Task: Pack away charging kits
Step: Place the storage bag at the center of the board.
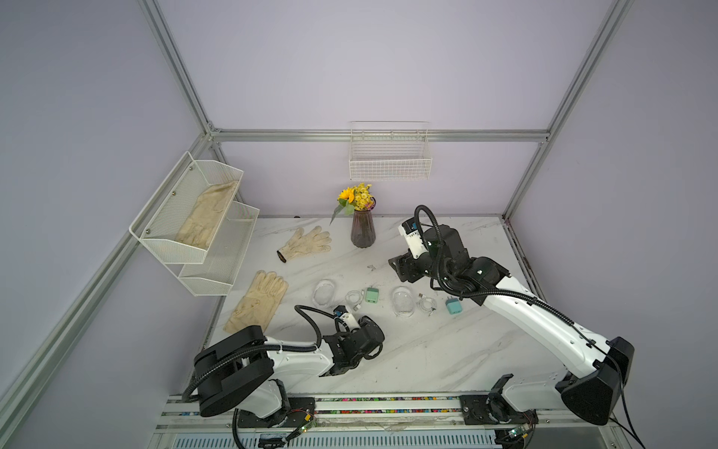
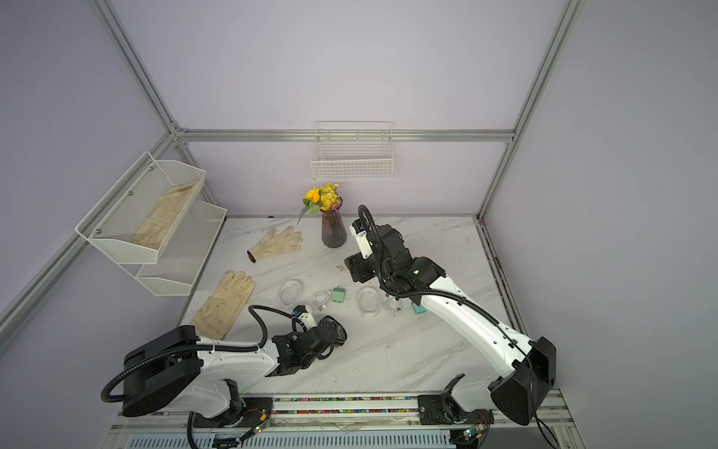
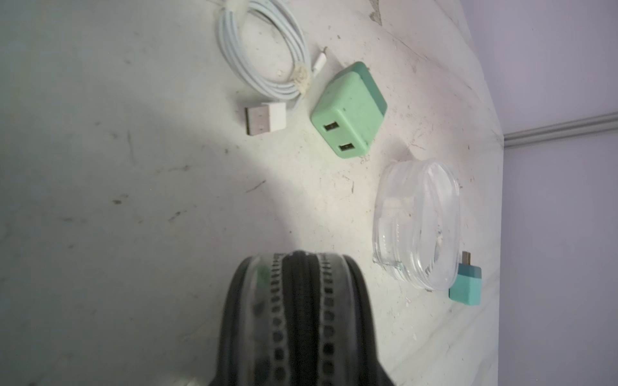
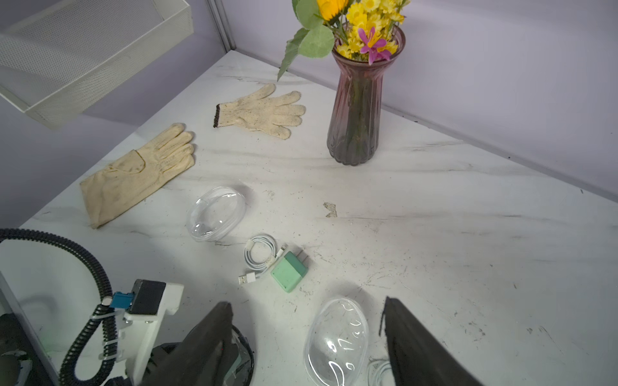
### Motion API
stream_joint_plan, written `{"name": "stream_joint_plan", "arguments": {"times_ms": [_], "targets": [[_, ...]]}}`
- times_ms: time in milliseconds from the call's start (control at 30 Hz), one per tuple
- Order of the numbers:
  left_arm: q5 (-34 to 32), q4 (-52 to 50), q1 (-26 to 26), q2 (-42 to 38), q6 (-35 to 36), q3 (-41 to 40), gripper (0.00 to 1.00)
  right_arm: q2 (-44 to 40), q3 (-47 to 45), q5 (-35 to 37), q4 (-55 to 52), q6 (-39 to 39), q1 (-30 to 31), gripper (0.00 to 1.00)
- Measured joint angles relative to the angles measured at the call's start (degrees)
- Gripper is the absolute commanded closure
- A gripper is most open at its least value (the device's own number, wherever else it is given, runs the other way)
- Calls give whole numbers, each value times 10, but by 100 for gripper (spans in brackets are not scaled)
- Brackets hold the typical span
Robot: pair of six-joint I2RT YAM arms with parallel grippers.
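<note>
My left gripper (image 1: 361, 338) is shut on a black-rimmed transparent case (image 3: 294, 317) low over the table's front; a green shape shows through its wall. Beyond it lie a coiled white cable (image 3: 264, 56), a mint-green adapter (image 3: 347, 110), a clear oval case (image 3: 418, 220) and a teal adapter (image 3: 466, 284). My right gripper (image 4: 306, 307) hangs open above that clear case (image 4: 336, 341), touching nothing. A second white cable (image 1: 426, 304) lies between this case and the teal adapter (image 1: 452, 306). Another clear case (image 1: 324, 291) sits left of the first cable (image 1: 352, 298).
Two cream gloves (image 1: 307, 243) (image 1: 258, 305) lie on the table's left side. A purple vase of flowers (image 1: 362, 231) stands at the back. A two-tier mesh shelf (image 1: 194, 233) holding a glove hangs on the left wall, and a wire basket (image 1: 389, 163) on the back wall.
</note>
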Motion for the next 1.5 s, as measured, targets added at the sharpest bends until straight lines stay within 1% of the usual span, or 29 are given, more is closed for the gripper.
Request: {"name": "stream_joint_plan", "arguments": {"times_ms": [33,67,133,167,200,233,267,300,367,600,733,833,933,1067,1100,1167,1300,1400,1433,1500], "targets": [[-17,2,-10,9,-18,1,90,0,0,-2,3,0,0,26],[-31,4,-19,16,-35,1,79,-1,-3,-3,9,0,0,26],[-49,7,-31,25,-61,1,52,-5,-12,-7,16,2,0,26],[-51,5,-37,29,-75,1,44,-7,-18,-9,19,3,0,27],[-57,-1,-43,32,-87,1,38,-8,-22,-10,20,5,0,27],[-63,-8,-52,31,-102,4,27,-8,-25,-12,21,7,0,26],[-64,-20,-58,26,-115,10,7,-8,-29,-15,22,9,0,26],[-65,-35,-64,20,-126,16,0,-8,-31,-17,23,11,0,26],[-53,-78,-70,5,-149,38,0,-11,-36,-23,24,13,0,26],[58,-280,-72,-37,-183,86,0,-35,-49,-29,44,18,0,25],[148,-403,-72,-77,-175,88,0,-38,-49,-36,56,20,0,25],[211,-451,-72,-97,-156,88,0,-38,-49,-38,57,21,0,24],[250,-476,-72,-108,-122,88,0,-38,-49,-41,59,21,0,23],[285,-481,-54,-108,-75,88,3,-38,-49,-46,61,20,-2,23],[291,-481,-47,-107,-66,88,5,-38,-49,-48,62,20,-3,23],[299,-478,-40,-104,-50,88,7,-38,-49,-52,64,21,-4,23],[302,-459,-30,-100,-29,88,13,-37,-49,-58,70,21,-5,23],[306,-444,-19,-103,-14,88,13,-26,-46,-65,76,21,-5,23],[306,-440,-16,-106,-3,88,15,-21,-45,-66,77,21,-5,23],[310,-435,-6,-115,21,88,16,-12,-45,-67,78,21,-6,23]]}}
